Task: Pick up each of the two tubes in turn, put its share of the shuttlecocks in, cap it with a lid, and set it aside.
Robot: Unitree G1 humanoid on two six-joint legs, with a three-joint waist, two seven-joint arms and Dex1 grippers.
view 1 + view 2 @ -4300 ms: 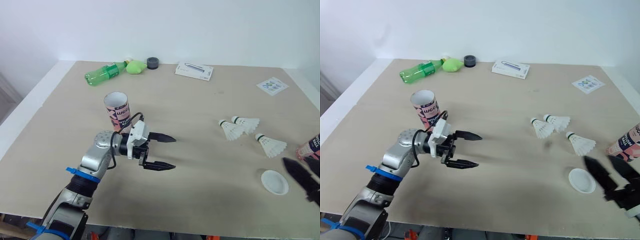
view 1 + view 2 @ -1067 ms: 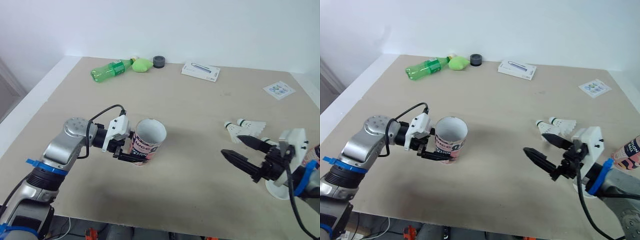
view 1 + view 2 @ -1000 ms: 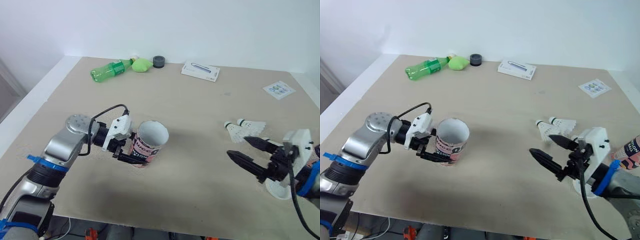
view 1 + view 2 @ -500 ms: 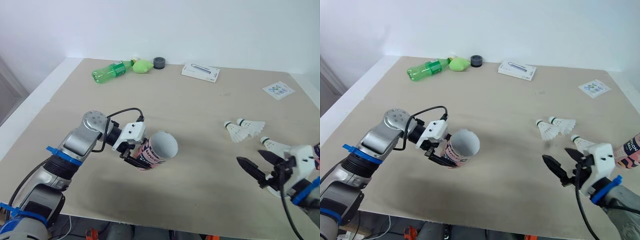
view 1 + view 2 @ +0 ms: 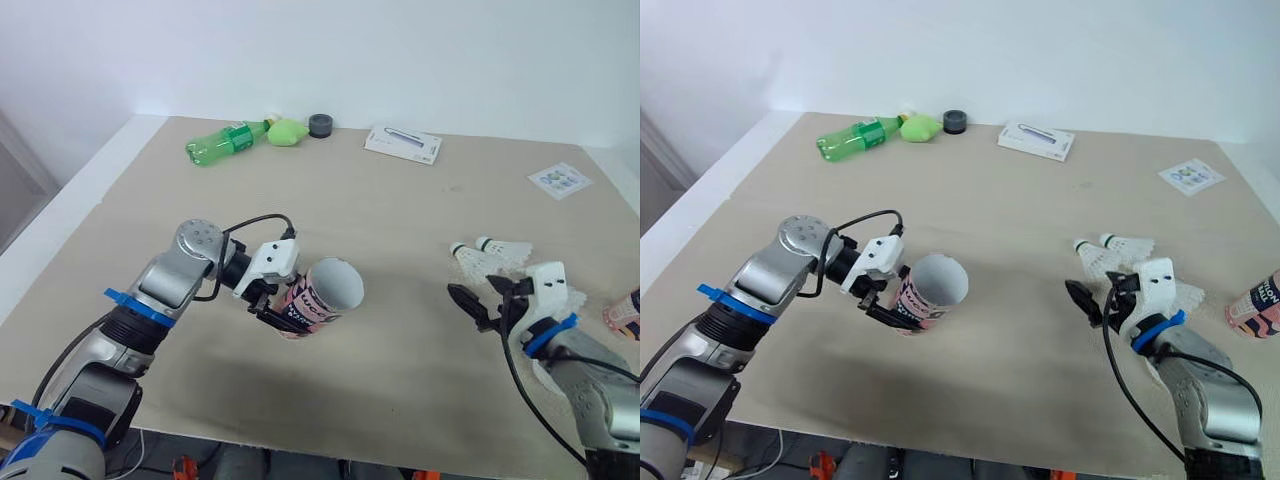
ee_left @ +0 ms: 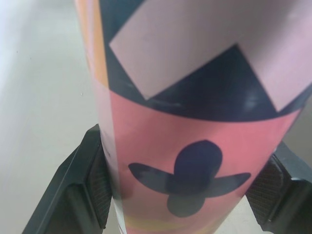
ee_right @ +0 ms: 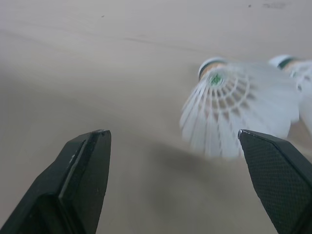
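My left gripper (image 5: 285,305) is shut on a pink and black tube (image 5: 322,297), held just above the table and tilted so its open mouth faces right. In the left wrist view the tube (image 6: 195,122) sits between the two black fingers (image 6: 80,190). My right gripper (image 5: 478,293) is open, close in front of two white shuttlecocks (image 5: 468,257) (image 5: 505,248). The right wrist view has the nearer shuttlecock (image 7: 229,112) just beyond the spread fingers. A third shuttlecock (image 5: 1190,293) peeks out behind the right wrist. A second pink tube (image 5: 625,308) stands at the table's right edge.
Along the far edge lie a green bottle (image 5: 222,143), a green lump (image 5: 287,130), a dark round cap (image 5: 320,124) and a flat white box (image 5: 403,144). A small printed sheet (image 5: 558,180) lies at the far right.
My left gripper closed on the tube and carried it right, tilting it over. My right gripper came in from the right edge and now sits open at the shuttlecocks.
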